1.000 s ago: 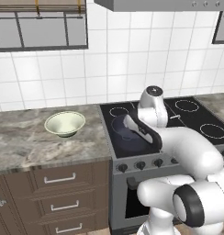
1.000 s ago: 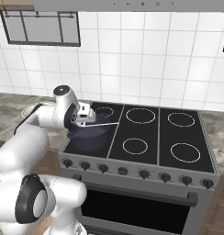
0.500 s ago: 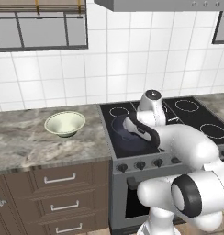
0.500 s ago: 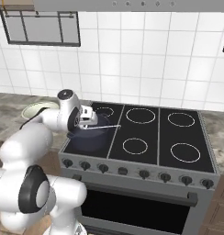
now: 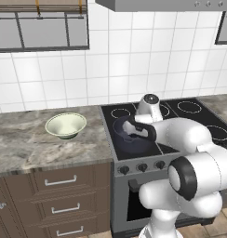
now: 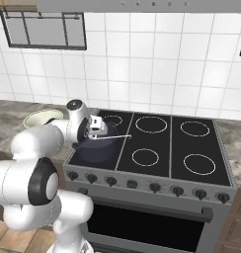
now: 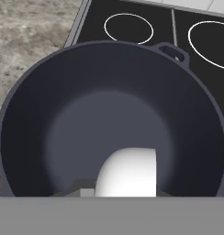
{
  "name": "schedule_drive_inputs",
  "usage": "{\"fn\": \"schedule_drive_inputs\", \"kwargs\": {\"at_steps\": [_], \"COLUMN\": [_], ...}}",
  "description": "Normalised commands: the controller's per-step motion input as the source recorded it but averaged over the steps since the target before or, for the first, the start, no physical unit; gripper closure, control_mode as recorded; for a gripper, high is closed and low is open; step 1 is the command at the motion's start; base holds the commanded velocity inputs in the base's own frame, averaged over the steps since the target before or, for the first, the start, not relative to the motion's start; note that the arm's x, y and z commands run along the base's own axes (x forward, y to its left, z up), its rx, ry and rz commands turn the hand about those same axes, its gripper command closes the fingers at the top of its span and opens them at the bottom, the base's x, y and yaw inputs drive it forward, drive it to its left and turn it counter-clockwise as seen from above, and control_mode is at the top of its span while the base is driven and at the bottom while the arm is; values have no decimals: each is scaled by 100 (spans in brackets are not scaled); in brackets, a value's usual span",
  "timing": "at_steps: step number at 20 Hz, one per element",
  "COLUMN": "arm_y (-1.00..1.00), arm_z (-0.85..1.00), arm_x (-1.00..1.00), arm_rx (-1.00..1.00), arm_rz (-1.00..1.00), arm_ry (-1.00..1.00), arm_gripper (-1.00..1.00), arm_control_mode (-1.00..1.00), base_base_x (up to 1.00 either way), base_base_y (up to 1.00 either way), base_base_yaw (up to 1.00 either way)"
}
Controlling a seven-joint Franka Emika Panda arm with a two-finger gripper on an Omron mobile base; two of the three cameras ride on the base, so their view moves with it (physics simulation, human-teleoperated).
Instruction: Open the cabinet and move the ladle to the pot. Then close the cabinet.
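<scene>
The gripper (image 6: pixel 96 129) hangs over the pot (image 6: pixel 95 146), which sits on the front left burner of the stove (image 6: pixel 191 148). The ladle (image 7: pixel 127 172) is inside the pot's rim in the hand view, its pale bowl low in the frame; in the right base view its thin handle juts out level toward the stove's middle. The fingers are hidden, so whether they clamp the ladle or have let go cannot be told.

Judgement: the placing step is in hand. Lower until the bowl rests on the pot floor, release fully, then lift straight up so the handle is not dragged over the rim. A green bowl (image 5: pixel 65 125) stands apart on the counter (image 5: pixel 22 144).
</scene>
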Motion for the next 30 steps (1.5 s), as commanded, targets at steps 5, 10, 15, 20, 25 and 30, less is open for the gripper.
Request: {"fn": "schedule_drive_inputs", "kwargs": {"at_steps": [5,10,15,20,25,30], "arm_y": [0,0,0,0,0,0], "arm_z": [-14,-14,-13,-10,-8,-10], "arm_x": [25,15,7,4,1,2], "arm_rx": [-2,-3,-1,-1,0,0], "arm_rz": [0,0,0,0,0,0], "arm_ry": [0,0,0,0,0,0], "arm_gripper": [100,100,100,100,100,100], "arm_control_mode": [-100,-100,-100,-100,-100,-100], "base_base_x": [0,0,0,0,0,0], "base_base_y": [0,0,0,0,0,0], "base_base_yaw": [0,0,0,0,0,0]}}
